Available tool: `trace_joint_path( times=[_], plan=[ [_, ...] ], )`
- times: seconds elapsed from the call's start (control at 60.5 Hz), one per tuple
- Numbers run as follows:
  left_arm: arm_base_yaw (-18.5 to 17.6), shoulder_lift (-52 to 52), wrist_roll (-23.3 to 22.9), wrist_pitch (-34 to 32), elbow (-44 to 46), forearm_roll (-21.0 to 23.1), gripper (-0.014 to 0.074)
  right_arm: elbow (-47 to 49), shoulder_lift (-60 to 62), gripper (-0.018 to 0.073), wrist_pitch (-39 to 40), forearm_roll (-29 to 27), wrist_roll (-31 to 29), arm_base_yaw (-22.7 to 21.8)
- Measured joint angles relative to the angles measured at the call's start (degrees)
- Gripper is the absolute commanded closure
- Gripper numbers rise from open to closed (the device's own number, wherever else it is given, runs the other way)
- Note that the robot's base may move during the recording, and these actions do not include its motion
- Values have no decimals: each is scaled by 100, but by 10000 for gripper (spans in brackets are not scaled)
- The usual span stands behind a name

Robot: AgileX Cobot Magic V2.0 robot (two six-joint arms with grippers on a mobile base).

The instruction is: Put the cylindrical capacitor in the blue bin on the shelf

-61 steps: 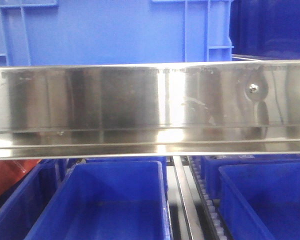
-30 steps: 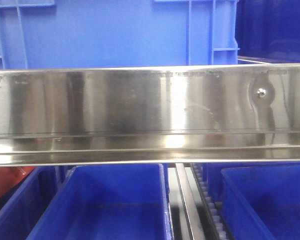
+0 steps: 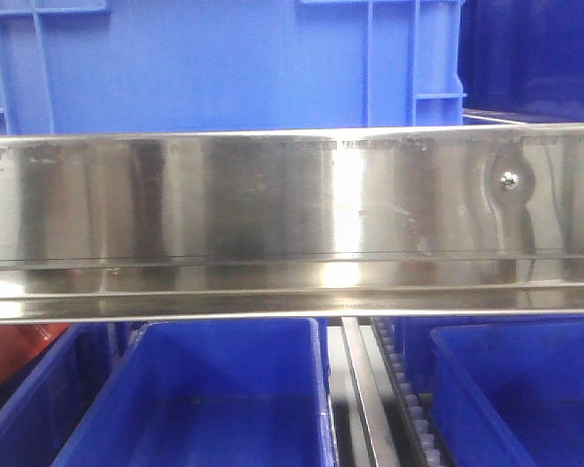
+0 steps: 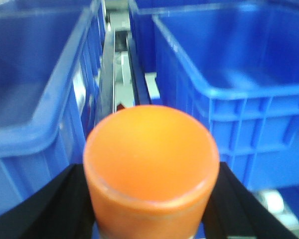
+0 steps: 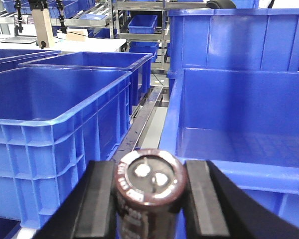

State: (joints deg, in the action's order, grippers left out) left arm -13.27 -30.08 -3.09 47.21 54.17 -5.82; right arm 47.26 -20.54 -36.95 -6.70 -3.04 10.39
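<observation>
The shelf (image 3: 292, 224) throws its broad steel rail across the whole width with a blue crate (image 3: 224, 63) above, leaving room only beneath, over the open tops of 2 blue bins (image 3: 224, 399). My right gripper (image 5: 149, 204), clamped on the capacitor (image 5: 150, 179), has an open bin (image 5: 239, 144) just ahead to the right, a tall crate (image 5: 234, 40) walling its far side. My left gripper (image 4: 149, 209), clamped on an orange cylinder (image 4: 150, 149), faces a narrow gap (image 4: 120, 74) between 2 more bins (image 4: 229, 69).
</observation>
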Motion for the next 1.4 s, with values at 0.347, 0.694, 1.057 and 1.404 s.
trace_joint_path(
  times=[0.347, 0.694, 1.057, 1.404],
  plan=[
    [0, -313, 234, -169, 294, 180, 707, 0, 0, 708, 0, 0, 0, 0],
    [-704, -2765, 1130, 87, 2427, 1322, 707, 0, 0, 708, 0, 0, 0, 0],
    [-1863, -5395, 1216, 167, 4429, 1392, 707, 0, 0, 708, 0, 0, 0, 0],
    [-1886, -6678, 1216, 222, 4799, 1297, 260, 0, 0, 708, 0, 0, 0, 0]
  ],
)
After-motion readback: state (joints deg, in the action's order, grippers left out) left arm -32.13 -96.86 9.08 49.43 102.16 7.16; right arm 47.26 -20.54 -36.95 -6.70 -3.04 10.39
